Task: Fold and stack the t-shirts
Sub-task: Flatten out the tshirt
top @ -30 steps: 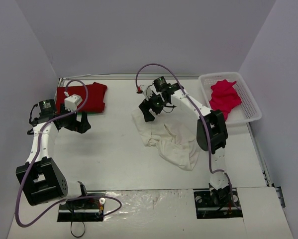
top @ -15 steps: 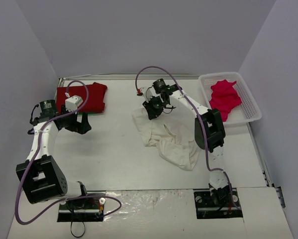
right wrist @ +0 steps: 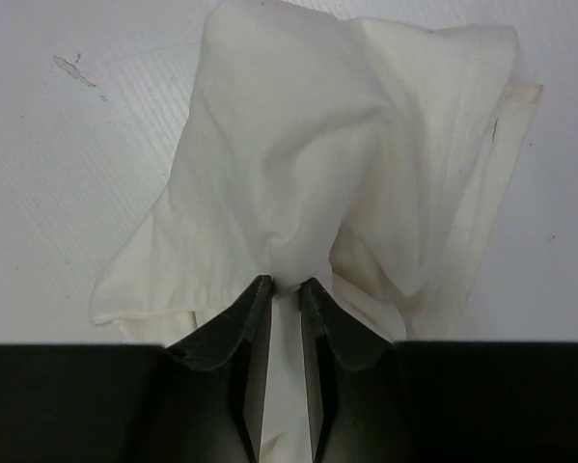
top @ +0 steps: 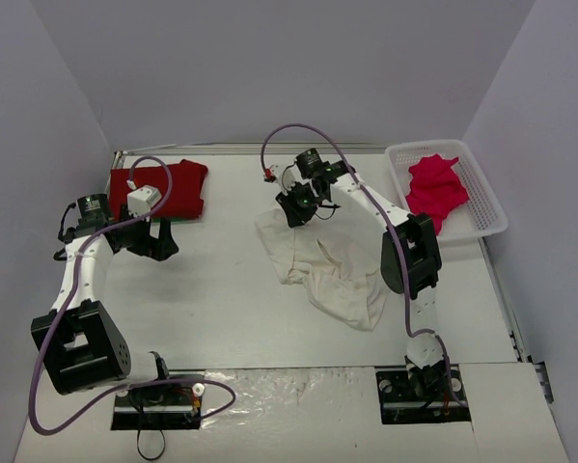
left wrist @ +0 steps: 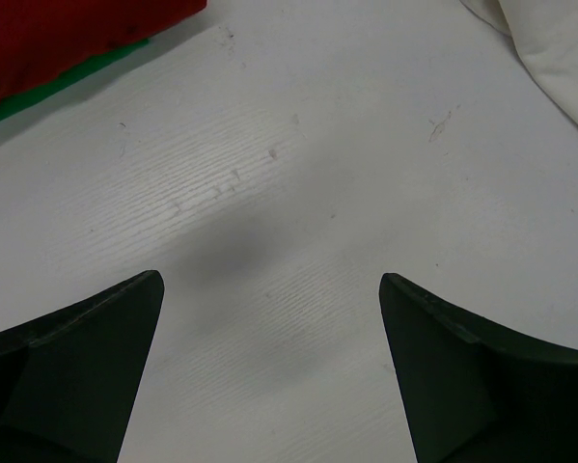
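A crumpled cream-white t-shirt (top: 332, 275) lies in the middle of the table. My right gripper (top: 295, 208) is at its far left corner, shut on a pinched fold of the cream-white t-shirt (right wrist: 308, 154); the cloth bunches between the two black fingers (right wrist: 233, 323). A folded red t-shirt (top: 163, 188) rests at the far left. A pinkish-red t-shirt (top: 435, 189) sits crumpled in the basket. My left gripper (top: 156, 243) hovers just in front of the red t-shirt (left wrist: 57, 43), open, with only bare table between its fingers (left wrist: 86, 371).
A white lattice basket (top: 488, 204) stands at the far right of the table. A green strip (left wrist: 67, 87) shows under the red shirt's edge. White walls close in the table on three sides.
My right gripper has closed on the corner of the cream-white t-shirt. The left arm has barely moved.
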`<state>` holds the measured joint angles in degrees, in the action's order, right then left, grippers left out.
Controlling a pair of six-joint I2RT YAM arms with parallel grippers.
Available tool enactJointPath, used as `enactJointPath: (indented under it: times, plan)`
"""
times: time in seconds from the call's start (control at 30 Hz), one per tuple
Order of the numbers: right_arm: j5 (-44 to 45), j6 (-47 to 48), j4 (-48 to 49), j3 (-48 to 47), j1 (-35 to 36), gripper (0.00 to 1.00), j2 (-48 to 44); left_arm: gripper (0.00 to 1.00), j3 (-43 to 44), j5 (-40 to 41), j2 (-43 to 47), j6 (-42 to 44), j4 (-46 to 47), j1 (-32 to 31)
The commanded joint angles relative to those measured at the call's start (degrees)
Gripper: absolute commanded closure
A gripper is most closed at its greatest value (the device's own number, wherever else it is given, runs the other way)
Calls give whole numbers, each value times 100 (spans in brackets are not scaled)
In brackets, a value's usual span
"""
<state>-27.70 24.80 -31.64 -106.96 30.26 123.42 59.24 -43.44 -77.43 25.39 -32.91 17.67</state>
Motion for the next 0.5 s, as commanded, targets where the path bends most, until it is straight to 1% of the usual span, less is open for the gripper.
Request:
enactJointPath:
  times: [0.0,0.07,0.13,0.17,0.47]
  plan:
    - [81,-19,-185,-194,85,86,-406,5,158,-156,114,151,-93,-18]
    - [81,-27,-176,-220,103,83,-424,6,166,-165,79,151,-111,-18]
    - [72,-36,-176,-238,103,86,-424,5,184,-191,53,159,-137,-18]
    - [72,-19,-185,-229,103,100,-415,6,184,-191,52,160,-137,-18]
    - [177,-36,-185,-352,112,100,-388,6,228,-191,44,168,-181,-18]
